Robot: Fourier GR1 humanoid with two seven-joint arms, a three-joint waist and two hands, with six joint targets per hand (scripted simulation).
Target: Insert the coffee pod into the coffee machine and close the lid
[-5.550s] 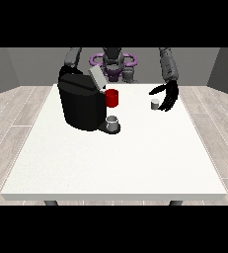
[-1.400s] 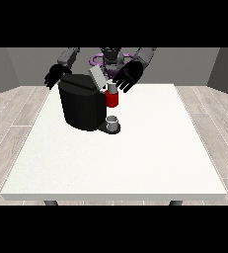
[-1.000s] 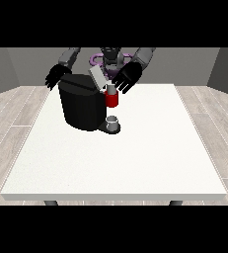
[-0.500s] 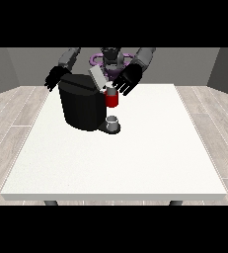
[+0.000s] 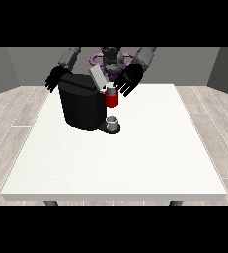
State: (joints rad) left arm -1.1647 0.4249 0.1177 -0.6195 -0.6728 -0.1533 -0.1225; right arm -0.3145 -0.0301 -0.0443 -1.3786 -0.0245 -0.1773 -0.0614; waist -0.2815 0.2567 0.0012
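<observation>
White table [image 5: 135,163] holds a black coffee machine [image 5: 81,106] at its far left, the grey lid [image 5: 97,79] tilted up. Just right of the lid, the hand at the view's right [image 5: 129,80] has its fingers spread. The hand at the view's left [image 5: 54,79], fingers straight, is behind the machine. I cannot tell where the coffee pod is

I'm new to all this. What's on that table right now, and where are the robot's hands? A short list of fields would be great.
table: large white table
machine: black coffee machine, at the table's far left part
lid: grey lid, tilted up, open
red part: red part on the machine's front
cup: small grey cup below the red part
hand at view's right: fingers spread, beside the lid
hand at view's left: behind the machine
pod: cannot tell
</observation>
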